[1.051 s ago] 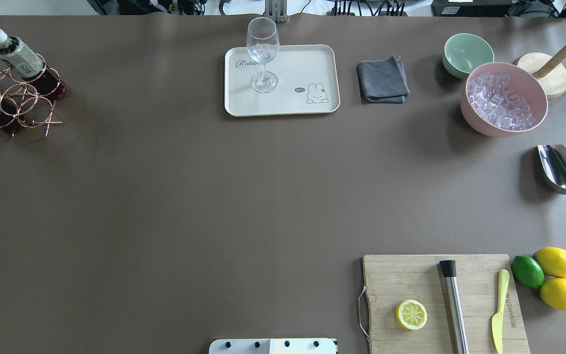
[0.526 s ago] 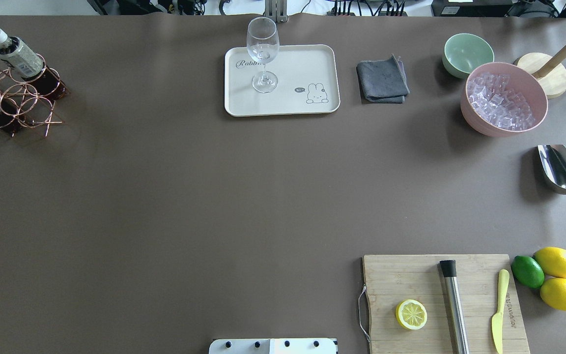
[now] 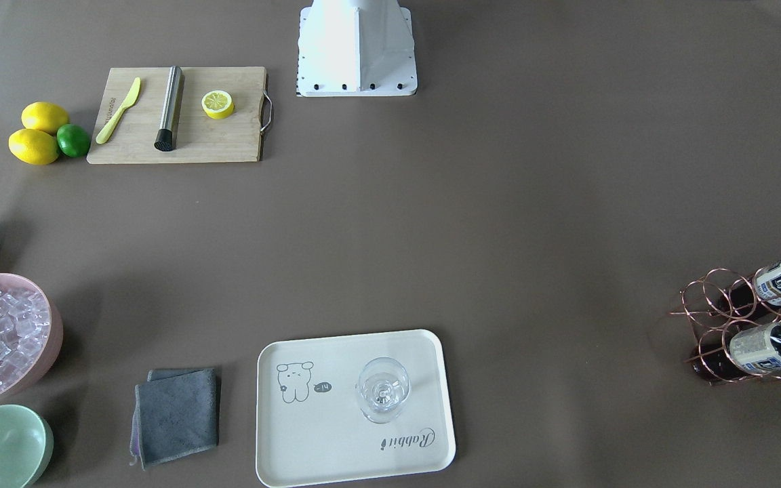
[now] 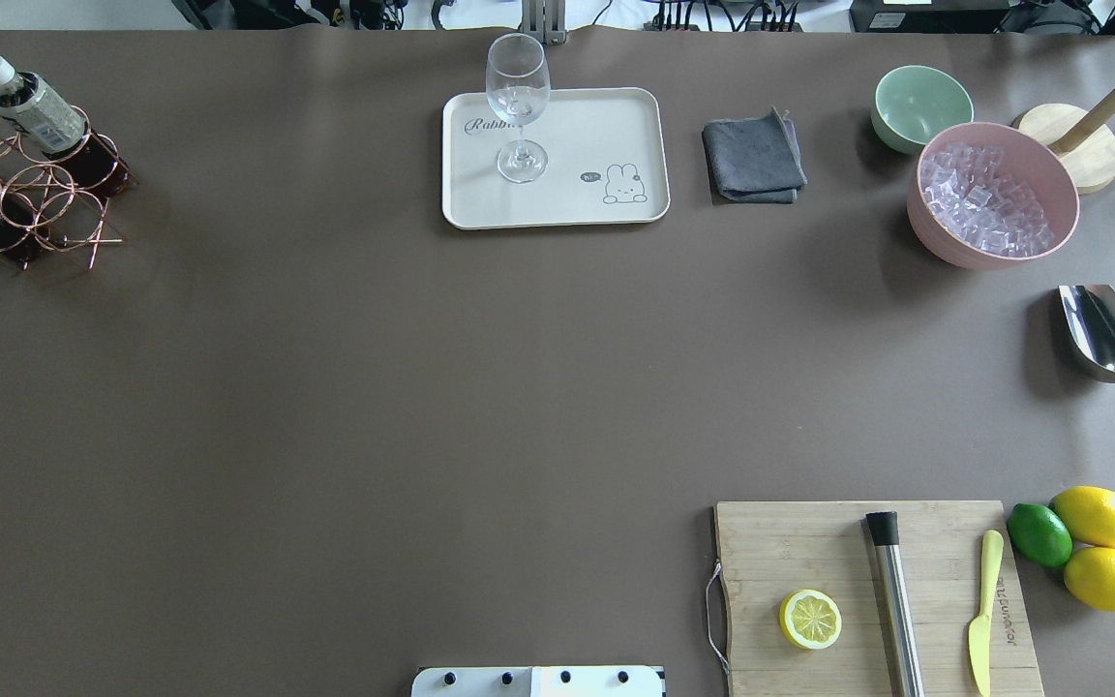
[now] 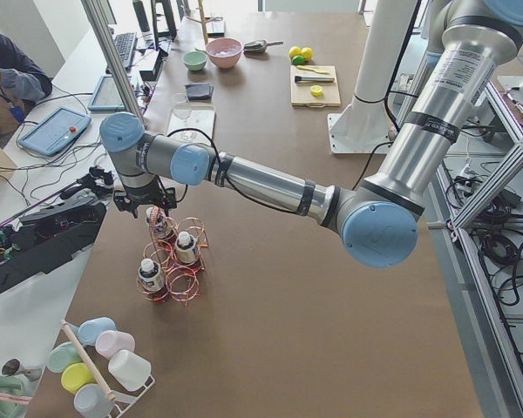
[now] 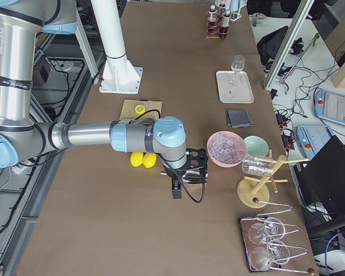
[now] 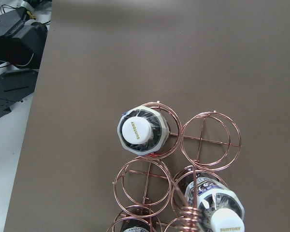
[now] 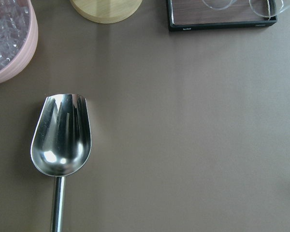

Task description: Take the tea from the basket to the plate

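Front-facing view: your small clear plastic bottles of reddish-brown tea stand in the rose-gold wire basket; the cream rectangular plate lies well apart from it. Left-end view: the left gripper hangs just above the basket. Right-end view: the right gripper is far from it. Both claws are open.

Robotics lab — aluminium framing, loose cables, teach pendant
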